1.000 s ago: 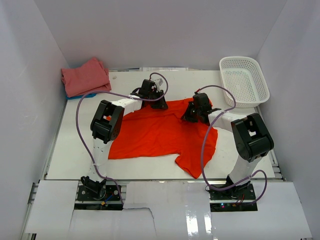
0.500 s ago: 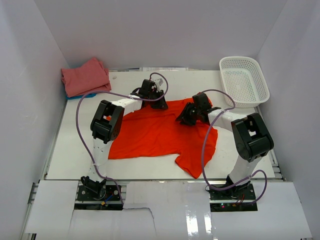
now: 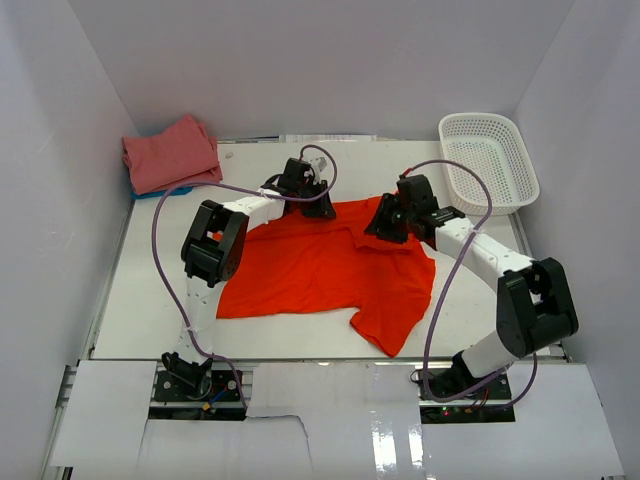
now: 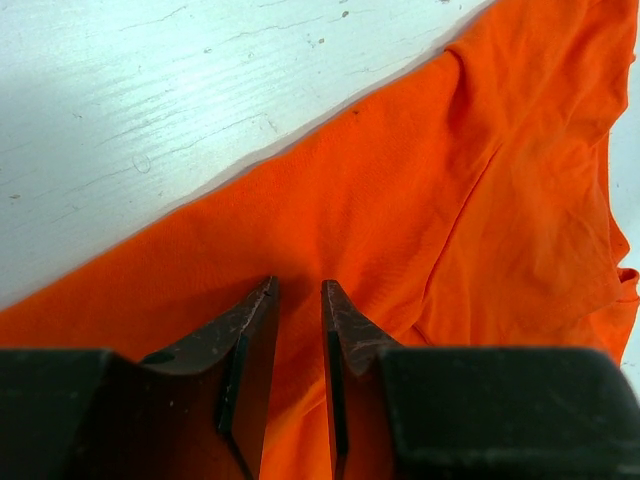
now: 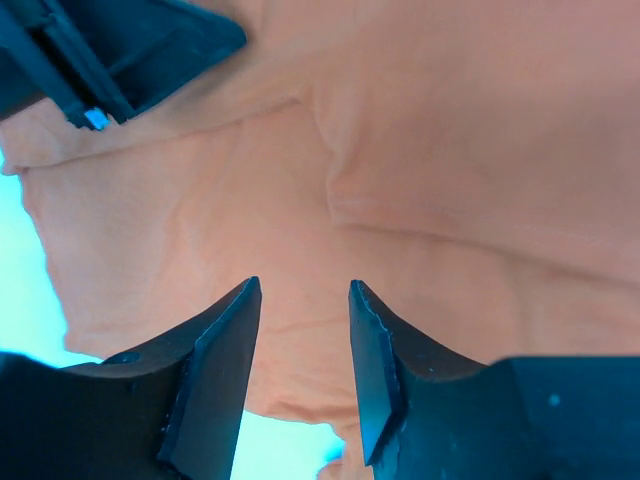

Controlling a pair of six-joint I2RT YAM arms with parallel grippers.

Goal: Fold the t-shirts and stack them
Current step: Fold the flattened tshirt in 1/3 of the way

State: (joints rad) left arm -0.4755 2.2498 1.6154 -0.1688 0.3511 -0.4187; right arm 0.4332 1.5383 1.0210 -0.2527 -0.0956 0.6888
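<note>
My R gripper is released, jaws apart just over the orange-red t-shirt, which lies spread at centre. L gripper tips sit narrow on its 12 o'clock edge; can't tell if pinching. Salmon-pink t-shirt lies folded at 10 o'clock atop the blue t-shirt.

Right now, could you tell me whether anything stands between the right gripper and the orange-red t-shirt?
Nothing visible does. The right gripper, jaws open, hangs above the orange-red t-shirt near its far edge, with only bare cloth showing between its fingers.
</note>
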